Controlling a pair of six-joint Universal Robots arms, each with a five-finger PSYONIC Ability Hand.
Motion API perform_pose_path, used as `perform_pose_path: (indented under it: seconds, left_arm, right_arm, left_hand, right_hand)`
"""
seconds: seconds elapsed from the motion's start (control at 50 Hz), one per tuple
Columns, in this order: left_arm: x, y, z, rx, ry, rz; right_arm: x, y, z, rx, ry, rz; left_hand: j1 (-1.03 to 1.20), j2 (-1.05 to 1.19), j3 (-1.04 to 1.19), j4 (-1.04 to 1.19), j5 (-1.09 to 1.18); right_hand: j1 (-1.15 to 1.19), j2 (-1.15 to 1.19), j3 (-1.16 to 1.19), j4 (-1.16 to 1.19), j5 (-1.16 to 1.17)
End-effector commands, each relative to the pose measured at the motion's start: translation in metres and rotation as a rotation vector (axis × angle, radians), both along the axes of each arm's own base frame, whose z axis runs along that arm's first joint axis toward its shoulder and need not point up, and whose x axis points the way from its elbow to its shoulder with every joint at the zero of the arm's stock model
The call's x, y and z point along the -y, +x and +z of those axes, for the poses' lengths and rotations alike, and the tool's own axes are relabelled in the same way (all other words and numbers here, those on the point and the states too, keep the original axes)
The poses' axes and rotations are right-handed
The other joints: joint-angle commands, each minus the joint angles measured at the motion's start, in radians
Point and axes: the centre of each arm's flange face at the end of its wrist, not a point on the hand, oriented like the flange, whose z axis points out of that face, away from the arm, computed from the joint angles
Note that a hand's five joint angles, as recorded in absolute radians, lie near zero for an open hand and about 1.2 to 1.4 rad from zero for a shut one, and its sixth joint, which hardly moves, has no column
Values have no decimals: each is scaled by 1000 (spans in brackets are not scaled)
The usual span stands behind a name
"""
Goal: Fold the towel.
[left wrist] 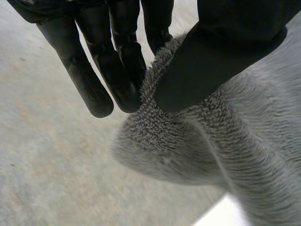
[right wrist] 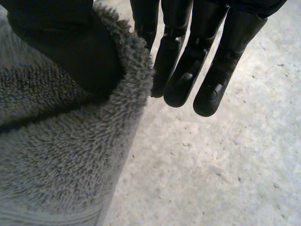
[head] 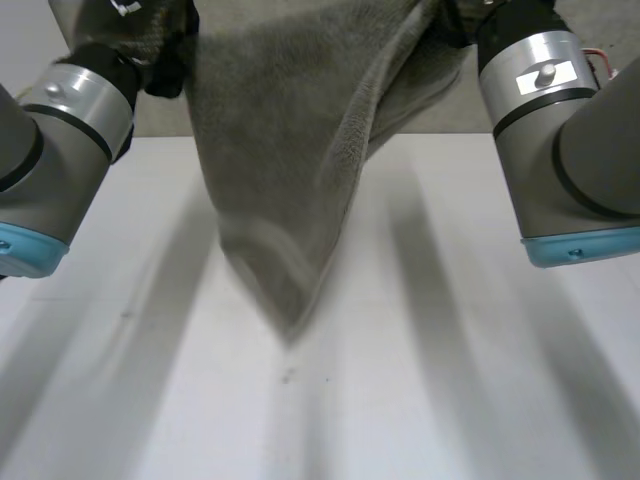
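A grey fluffy towel (head: 290, 150) hangs in the air above the white table (head: 450, 380), drooping to a point just over the tabletop. My left hand (left wrist: 117, 56) pinches one upper corner of the towel (left wrist: 188, 141) between its thumb and straight fingers. At the other upper corner my right hand (right wrist: 188, 61) holds the towel (right wrist: 61, 150) the same way, thumb pressed against the fingers through the cloth. Both arms are raised high at the far side of the table, the left arm (head: 70, 130) and the right arm (head: 560, 140).
The white table stretches toward the near edge beneath the hanging towel. Beyond the table's far edge lies a grey wall (right wrist: 225, 169).
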Motion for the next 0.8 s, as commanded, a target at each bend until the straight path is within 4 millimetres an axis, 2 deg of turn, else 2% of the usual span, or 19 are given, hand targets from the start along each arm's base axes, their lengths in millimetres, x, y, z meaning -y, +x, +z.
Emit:
perform_pose_path:
  seconds: [0.02, 0.04, 0.08, 0.1, 0.12, 0.14, 0.2, 0.22, 0.24, 0.32, 0.34, 0.42, 0.46, 0.48, 0.52, 0.56, 0.64, 0.68, 0.8]
  left_arm:
    - [-19, -2, -43, 44, 126, -42]
    - [-22, -4, -57, 64, 158, -59]
    - [-24, -6, -67, 83, 175, -77]
    - [-23, -8, -77, 106, 183, -90]
    - [-23, -8, -77, 107, 183, -90]
    - [-22, -10, -90, 140, 195, -103]
    - [-22, -14, -117, 221, 242, -131]
    - [-26, -16, -131, 259, 271, -158]
    - [-26, -16, -131, 259, 271, -158]
    - [-56, -22, -163, 323, 354, -273]
    - [-56, -22, -163, 324, 354, -273]
    - [-86, -31, -175, 352, 394, -352]
    - [-95, -33, -177, 360, 405, -373]
    - [-104, -34, -180, 365, 420, -389]
    - [-114, -34, -181, 373, 428, -406]
    - [-123, -34, -181, 384, 435, -420]
    - [-150, -31, -183, 418, 468, -460]
    - [-156, -28, -183, 425, 481, -464]
    - [-173, -16, -179, 439, 514, -470]
  right_arm:
    - [-16, -1, -54, -231, 311, 66]
    - [-16, -1, -54, -232, 312, 67]
    - [-34, -4, -93, -387, 522, 130]
    - [-34, -4, -93, -388, 523, 131]
    - [-44, -8, -111, -461, 618, 145]
    - [-55, -13, -127, -538, 705, 156]
    - [-65, -20, -142, -624, 782, 160]
    - [-76, -26, -156, -718, 840, 168]
    - [-86, -33, -168, -819, 882, 175]
    - [-102, -46, -187, -1009, 908, 174]
    - [-105, -52, -191, -1074, 901, 158]
    - [-101, -60, -193, -1125, 894, 92]
    - [-97, -62, -189, -1121, 883, 51]
    - [-97, -62, -189, -1121, 883, 51]
    - [-87, -58, -176, -1070, 818, 24]
    - [-81, -57, -166, -1028, 779, 1]
    - [-65, -58, -146, -917, 723, -52]
    - [-55, -54, -129, -804, 690, -69]
    - [-45, -41, -113, -652, 677, -6]
  left_hand:
    - [225, 182, 182, 180, 193]
    - [225, 182, 182, 180, 193]
    - [225, 182, 182, 180, 193]
    - [225, 182, 182, 180, 193]
    - [225, 182, 182, 180, 193]
    - [225, 182, 182, 180, 193]
    - [225, 182, 182, 180, 193]
    - [225, 182, 182, 180, 193]
    - [225, 182, 182, 180, 193]
    - [225, 182, 182, 180, 193]
    - [225, 182, 182, 180, 193]
    - [225, 182, 182, 180, 193]
    - [225, 182, 182, 180, 193]
    - [225, 182, 182, 180, 193]
    - [225, 182, 182, 180, 193]
    - [225, 182, 182, 180, 193]
    - [225, 182, 182, 180, 193]
    - [225, 182, 182, 180, 193]
    - [9, -34, -34, -36, -23]
  right_hand:
    - [422, 223, 211, 204, 251]
    - [422, 223, 211, 204, 251]
    - [422, 223, 211, 204, 251]
    - [422, 223, 211, 204, 251]
    - [422, 223, 211, 204, 251]
    - [422, 223, 211, 204, 251]
    - [422, 223, 211, 204, 251]
    - [422, 223, 211, 204, 251]
    - [422, 223, 211, 204, 251]
    - [422, 223, 211, 204, 251]
    - [422, 223, 211, 204, 251]
    - [409, 209, 197, 190, 237]
    - [-199, -398, -410, -417, -370]
    - [-202, -401, -413, -420, -373]
    - [-652, -852, -864, -871, -824]
    - [-773, -973, -985, -992, -945]
    - [-799, -999, -1011, -1018, -971]
    - [-799, -999, -1011, -1018, -971]
    - [-799, -999, -1011, -1018, -971]
